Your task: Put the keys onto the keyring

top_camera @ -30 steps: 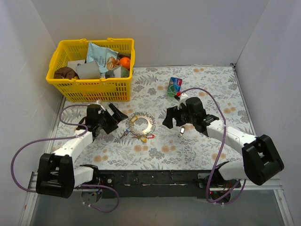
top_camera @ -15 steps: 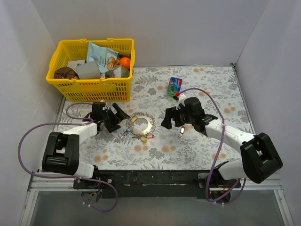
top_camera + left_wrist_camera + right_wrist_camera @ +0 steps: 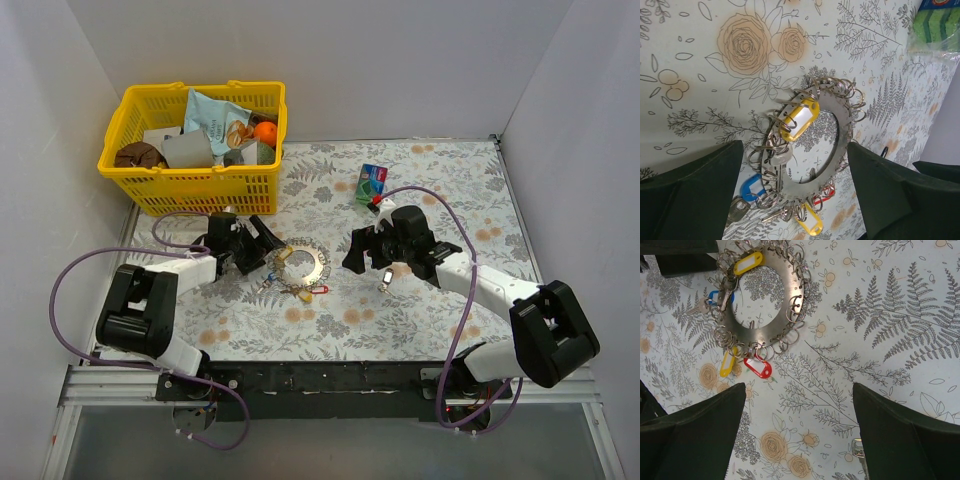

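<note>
The keyring [image 3: 318, 268] lies flat on the flowered cloth between both grippers. Keys with yellow, blue and red tags hang from small rings on its rim. My left gripper [image 3: 263, 241] is open and empty, just left of the ring. In the left wrist view the keyring [image 3: 842, 135] lies between the spread fingers, with a yellow tag [image 3: 799, 119] and a blue tag [image 3: 751, 189]. My right gripper [image 3: 358, 251] is open and empty, right of the ring. Its view shows the keyring [image 3: 792, 280], a red tag [image 3: 758, 367] and a loose key [image 3: 858, 449] by the right finger. That loose key [image 3: 385, 277] lies under the right arm.
A yellow basket [image 3: 190, 190] full of packets and food stands at the back left. A green and blue sponge packet [image 3: 371, 184] lies behind the right gripper, also seen in the left wrist view [image 3: 937, 20]. White walls close in three sides.
My left gripper has moved right and a little back, ending close beside the keyring. The right arm has barely moved. The keyring and the loose key lie as before.
</note>
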`<act>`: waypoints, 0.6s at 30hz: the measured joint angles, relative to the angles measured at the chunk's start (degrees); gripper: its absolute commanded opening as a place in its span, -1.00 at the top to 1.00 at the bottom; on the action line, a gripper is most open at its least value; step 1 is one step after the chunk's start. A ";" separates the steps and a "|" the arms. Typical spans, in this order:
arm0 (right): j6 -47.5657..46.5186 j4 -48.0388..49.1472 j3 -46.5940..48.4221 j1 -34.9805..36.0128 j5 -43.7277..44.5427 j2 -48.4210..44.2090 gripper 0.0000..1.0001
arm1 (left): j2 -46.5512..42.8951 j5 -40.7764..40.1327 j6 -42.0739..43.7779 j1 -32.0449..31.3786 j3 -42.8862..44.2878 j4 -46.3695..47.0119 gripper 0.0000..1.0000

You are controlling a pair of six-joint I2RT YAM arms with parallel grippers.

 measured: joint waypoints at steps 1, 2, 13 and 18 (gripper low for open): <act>0.00 0.00 0.00 0.00 0.00 0.02 -0.89 | 0.17 -0.07 -0.04 -0.35 0.07 0.17 -0.68; 0.00 0.00 0.02 0.00 -0.02 0.04 -0.89 | 0.28 -0.26 -0.13 -0.85 0.11 0.42 -0.68; 0.02 -0.02 0.83 0.00 -0.66 1.86 -0.89 | 0.31 -1.55 -1.14 -6.32 0.11 0.87 -0.71; 0.00 -1.81 3.15 0.00 -0.85 2.80 -0.89 | -0.72 -3.80 -0.96 -6.34 1.27 -2.78 -0.79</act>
